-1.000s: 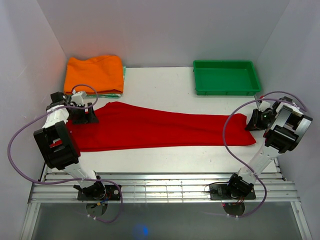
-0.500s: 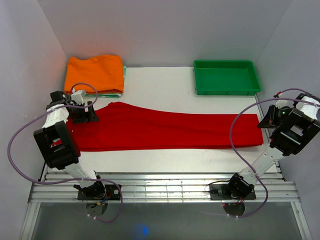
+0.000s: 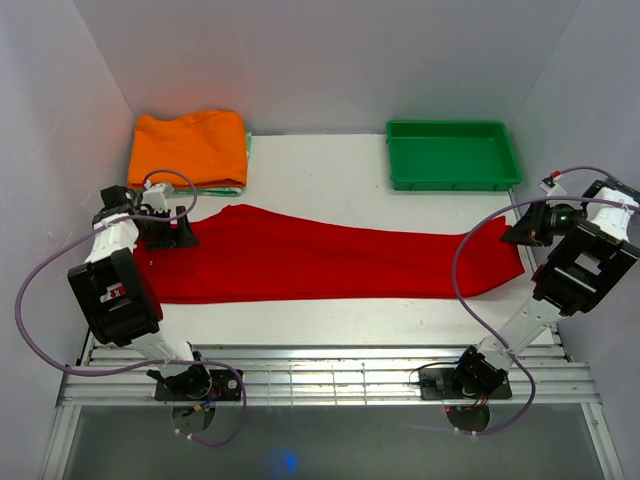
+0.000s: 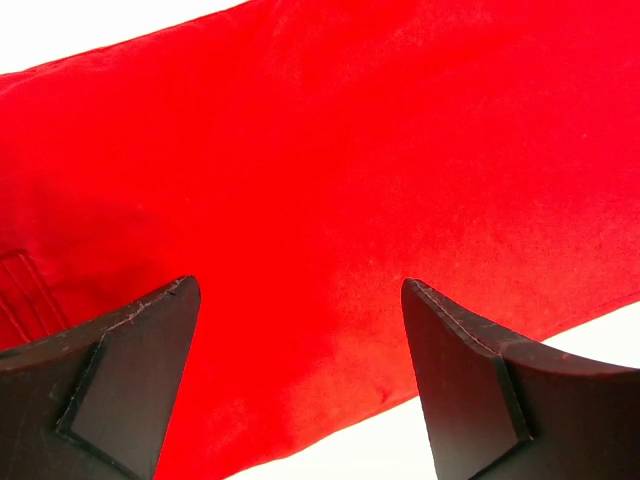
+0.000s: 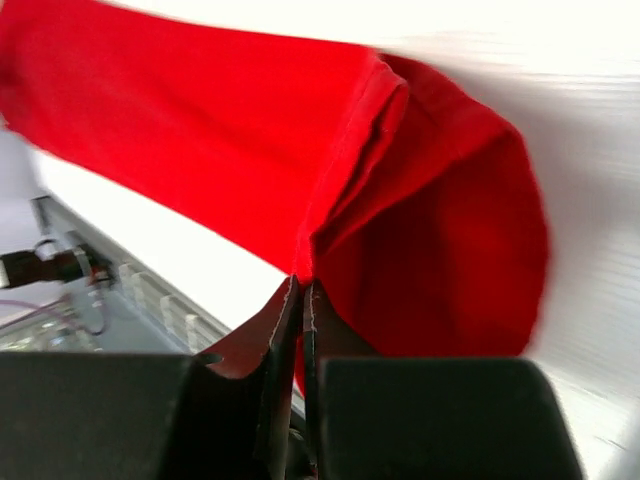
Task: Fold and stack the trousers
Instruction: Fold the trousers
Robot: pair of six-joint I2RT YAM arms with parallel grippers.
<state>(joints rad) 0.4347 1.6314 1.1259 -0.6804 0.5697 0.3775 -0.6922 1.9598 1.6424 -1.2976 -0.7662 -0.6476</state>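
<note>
Right pincer [image 3: 518, 232] has risen since a second ago, lifting the right end of the red trousers [image 3: 320, 262] with it. Left pincer [image 3: 175, 228] is staying where it was at the left end.

Top view: trousers are lying flat across the middle of the bench [image 3: 320, 170], running left to right, wide end at left, narrow end at right. Right end is lifting well off the bench at the right pincer. Orange folded garment [image 3: 188, 147] is sitting at the far left corner, just beyond the left pincer. Green tray [image 3: 450, 155] is sitting at far right, apart from the trousers.

Left wrist view: left pincer [image 4: 300, 290] is standing wide open, both dark fingers [image 4: 130, 380] spread apart over red trousers [image 4: 330, 170], gripping nothing. Cannot tell whether the tips are touching the cloth. White bench [image 4: 60, 25] is showing past the cloth edge.

Right wrist view: right pincer [image 5: 302, 295] is fully closed, pinching the edge of the trousers [image 5: 200, 140]. Cloth is hanging open like a tube beside the tips, slightly blurred. Bench [image 5: 600, 150] is showing white behind it.
</note>
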